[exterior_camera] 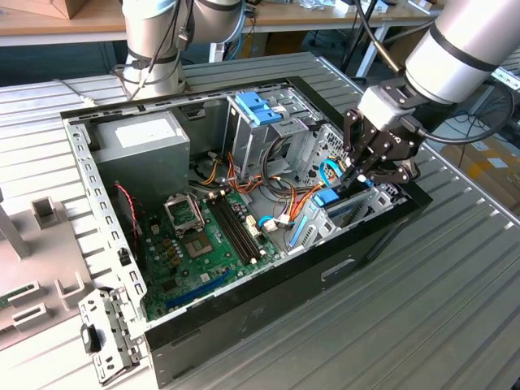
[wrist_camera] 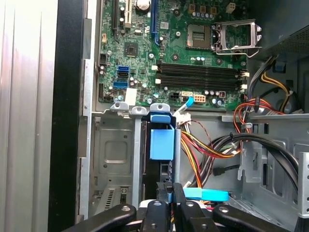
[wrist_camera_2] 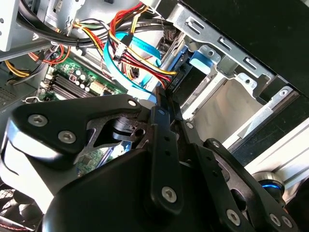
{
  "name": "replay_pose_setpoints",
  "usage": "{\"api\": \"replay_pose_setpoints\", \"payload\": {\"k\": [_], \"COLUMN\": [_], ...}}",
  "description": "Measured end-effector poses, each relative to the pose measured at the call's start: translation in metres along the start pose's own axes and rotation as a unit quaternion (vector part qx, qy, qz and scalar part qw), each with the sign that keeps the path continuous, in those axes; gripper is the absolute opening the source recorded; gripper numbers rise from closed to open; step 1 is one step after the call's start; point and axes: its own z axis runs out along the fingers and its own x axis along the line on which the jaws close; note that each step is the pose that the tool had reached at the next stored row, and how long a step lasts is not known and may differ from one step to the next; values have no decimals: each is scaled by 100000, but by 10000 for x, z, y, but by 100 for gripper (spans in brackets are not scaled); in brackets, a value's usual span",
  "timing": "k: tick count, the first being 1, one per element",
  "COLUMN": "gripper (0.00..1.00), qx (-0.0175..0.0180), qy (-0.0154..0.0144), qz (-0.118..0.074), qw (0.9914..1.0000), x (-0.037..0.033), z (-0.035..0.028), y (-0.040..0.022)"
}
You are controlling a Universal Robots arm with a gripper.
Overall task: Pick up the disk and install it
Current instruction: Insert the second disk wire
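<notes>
I am observing the gripper [exterior_camera: 363, 173] reaching down into the open computer case [exterior_camera: 268, 284], at the corner nearest the exterior view's right. In the first wrist view its fingers [wrist_camera: 166, 195] are lying pressed close together at the disk's [wrist_camera: 161, 145] near end; I cannot tell whether they are pinching it. The disk is standing on edge in the drive bay [wrist_camera: 113, 154] beside the case's black wall, its blue tab toward the motherboard [wrist_camera: 178, 53]. A blue cable [wrist_camera_2: 118, 72] is curving beside the fingers in the second wrist view.
</notes>
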Motion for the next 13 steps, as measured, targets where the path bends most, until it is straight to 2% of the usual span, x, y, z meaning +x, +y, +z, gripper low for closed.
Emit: {"api": "replay_pose_setpoints", "payload": {"k": [10,11,12,13], "gripper": [17,23,23,30], "qx": [-1,0,1,1], "qy": [-7,-19,-15,-12], "qz": [5,3,1,4], "qw": [100000,100000,100000,100000], "x": [16,17,17,17], "z": [3,4,3,3], "y": [17,17,17,17]}}
